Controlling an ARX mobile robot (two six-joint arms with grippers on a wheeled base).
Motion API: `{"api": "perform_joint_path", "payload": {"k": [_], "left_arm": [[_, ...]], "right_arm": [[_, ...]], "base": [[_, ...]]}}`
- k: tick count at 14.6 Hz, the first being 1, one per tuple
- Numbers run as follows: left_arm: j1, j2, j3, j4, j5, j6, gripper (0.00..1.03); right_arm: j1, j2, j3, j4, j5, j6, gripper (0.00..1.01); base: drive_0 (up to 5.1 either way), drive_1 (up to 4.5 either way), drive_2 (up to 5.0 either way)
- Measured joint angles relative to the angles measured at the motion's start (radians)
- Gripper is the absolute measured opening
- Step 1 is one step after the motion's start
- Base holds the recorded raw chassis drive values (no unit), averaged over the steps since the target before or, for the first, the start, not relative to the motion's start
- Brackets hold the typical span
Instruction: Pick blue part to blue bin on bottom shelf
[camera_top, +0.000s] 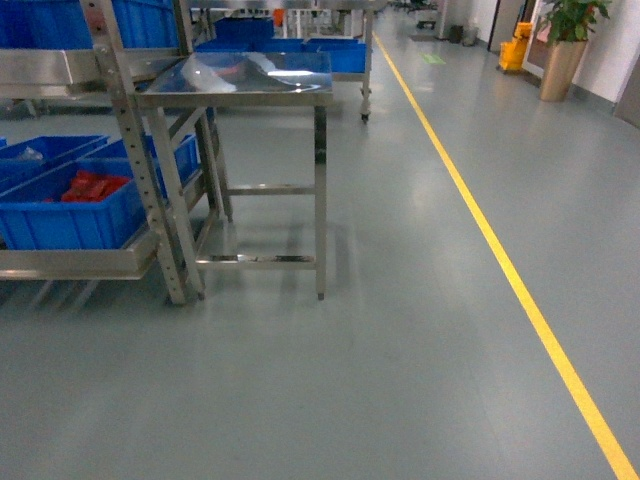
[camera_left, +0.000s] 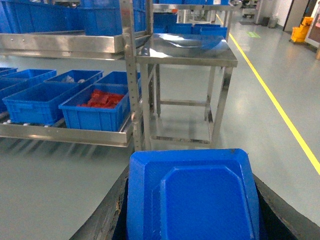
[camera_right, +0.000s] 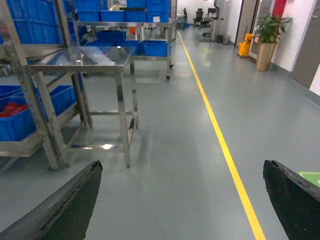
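While the left gripper (camera_left: 192, 220) pinches the blue part (camera_left: 192, 195) between its two dark fingers (camera_left: 107, 215), that part fills the low middle of the left wrist view, a flat moulded piece with a raised inner panel, held above bare floor. Spread wide with nothing between, the right gripper (camera_right: 182, 200) shows only two black fingertips (camera_right: 65, 205) at the lower corners of its own view. On the bottom shelf (camera_left: 65, 134) the left wrist view shows about five blue bins (camera_left: 35, 102) in two rows; one bin (camera_left: 97, 107) at the rack's right end holds red parts (camera_left: 102, 98), and one behind it holds something pale. One steel side table (camera_top: 240, 85) stands just right of the rack post (camera_top: 140, 150). One yellow floor line (camera_top: 500, 260) runs away to the right, with open grey floor on both sides of it. One potted plant (camera_top: 565, 45) stands far right. No writing can be read.
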Motion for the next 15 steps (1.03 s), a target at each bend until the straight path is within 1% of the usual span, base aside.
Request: {"api": "perform_joint_path", "payload": {"k": [15], "left_arm": [[0.0, 0.0, 0.0, 0.001, 0.0, 0.0, 0.44]], "right_arm": [[0.0, 0.0, 0.0, -0.005, 0.0, 0.0, 0.98]], "base": [[0.0, 4.29, -4.4]]}}
